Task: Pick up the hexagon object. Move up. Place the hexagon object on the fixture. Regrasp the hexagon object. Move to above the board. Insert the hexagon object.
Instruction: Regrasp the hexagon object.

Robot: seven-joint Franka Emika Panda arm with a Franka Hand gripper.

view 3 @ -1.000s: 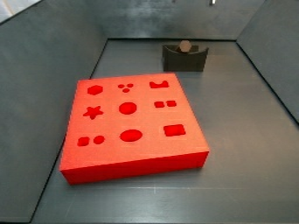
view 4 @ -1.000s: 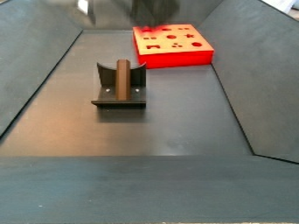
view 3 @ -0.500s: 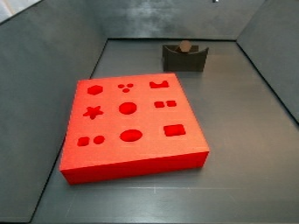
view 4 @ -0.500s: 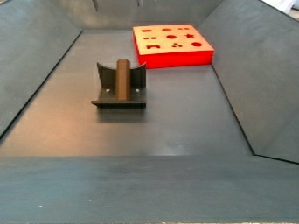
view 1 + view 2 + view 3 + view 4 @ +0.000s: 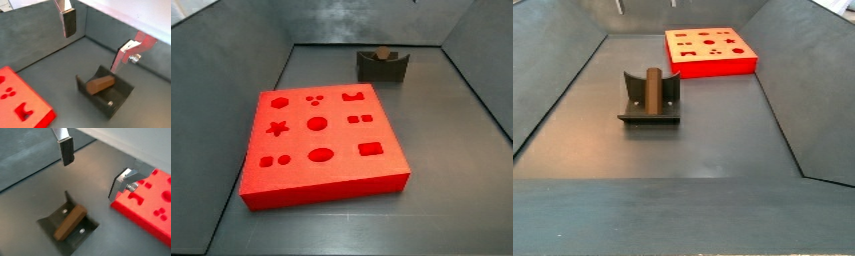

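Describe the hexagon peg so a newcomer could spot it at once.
Start at the big red board on the grey floor, then look to the small dark fixture standing apart from it. The peg is the short brown rod resting in the fixture's notch, the only brown thing here. The open tool hangs above it, holding nothing.

Gripper (image 5: 93, 42) almost out of both side views

Empty gripper (image 5: 93, 40) (jaws apart) above fixture (image 5: 107, 92)
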